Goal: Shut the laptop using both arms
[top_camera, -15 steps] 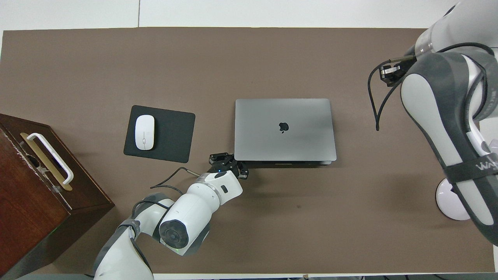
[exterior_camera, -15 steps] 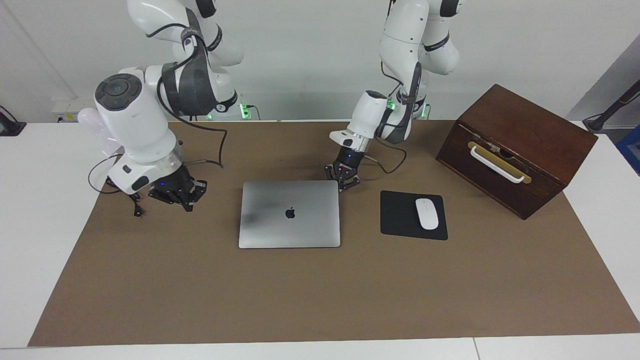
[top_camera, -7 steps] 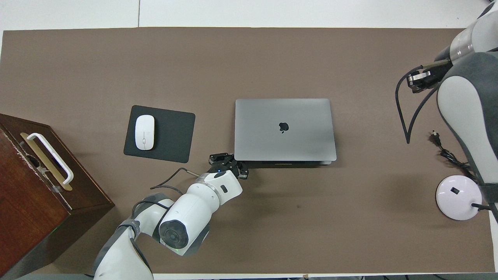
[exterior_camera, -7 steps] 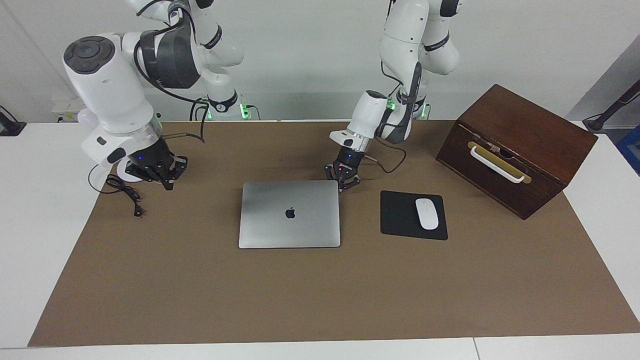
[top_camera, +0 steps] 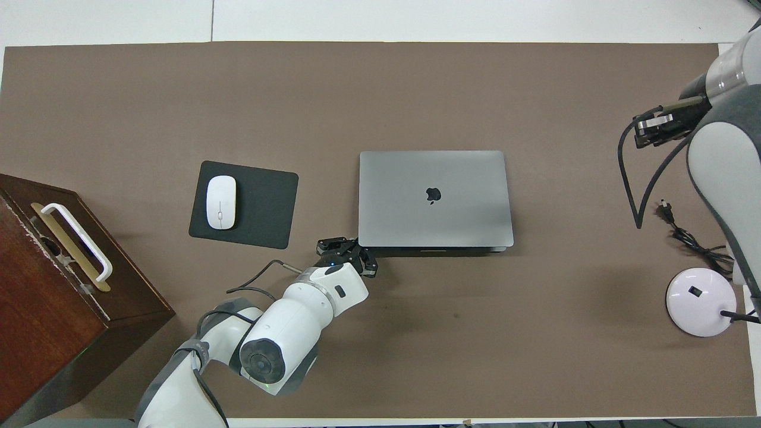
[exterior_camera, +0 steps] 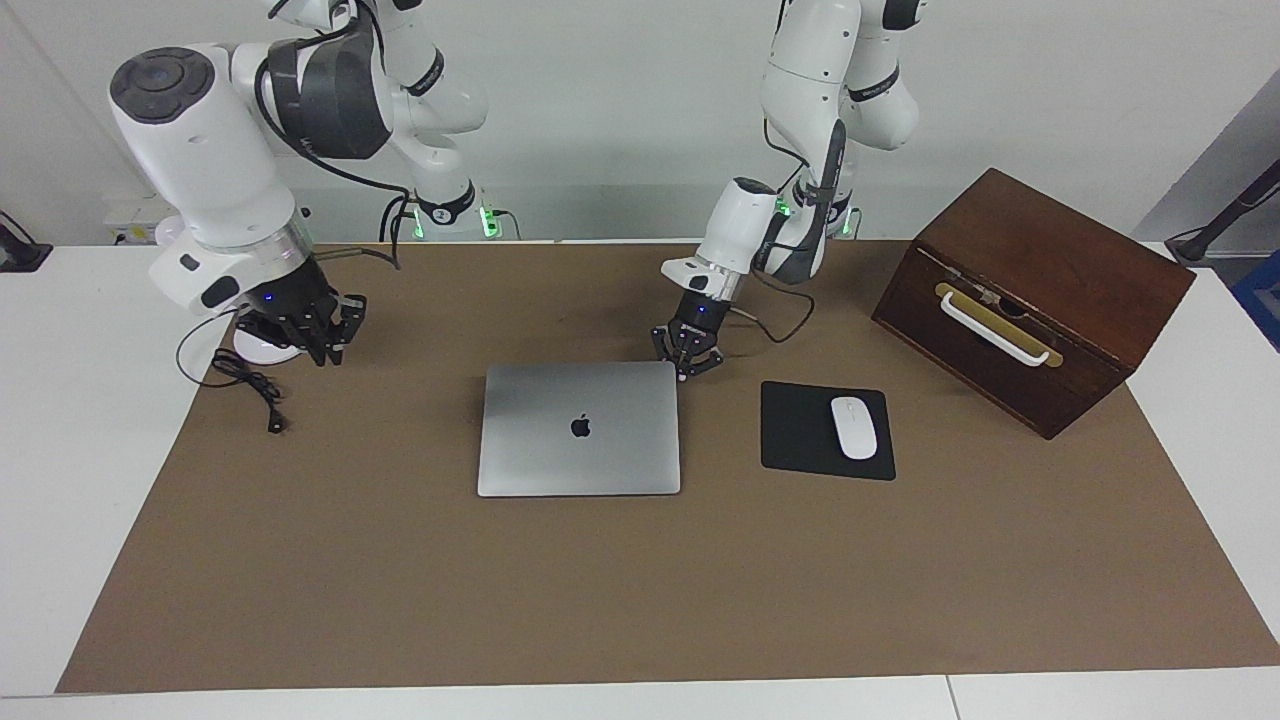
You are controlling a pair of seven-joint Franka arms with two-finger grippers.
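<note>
The right pincer (exterior_camera: 305, 338) is held over the counter's (exterior_camera: 400, 600) edge at the right arm's end, beyond a white lamp base (top_camera: 700, 293); whether it is open cannot be told. The left pincer (exterior_camera: 688, 360) is spread open, empty, at the laptop's (exterior_camera: 579, 428) robot-side corner. The laptop is seen shut flat at mid-counter, beside a mouse (exterior_camera: 853, 427) on its pad (exterior_camera: 795, 430).

laptop (exterior_camera: 579, 428) – matt brushed metal | box (exterior_camera: 1035, 297) – dark glossy wood | table mat (exterior_camera: 640, 580) – matt brown
</note>
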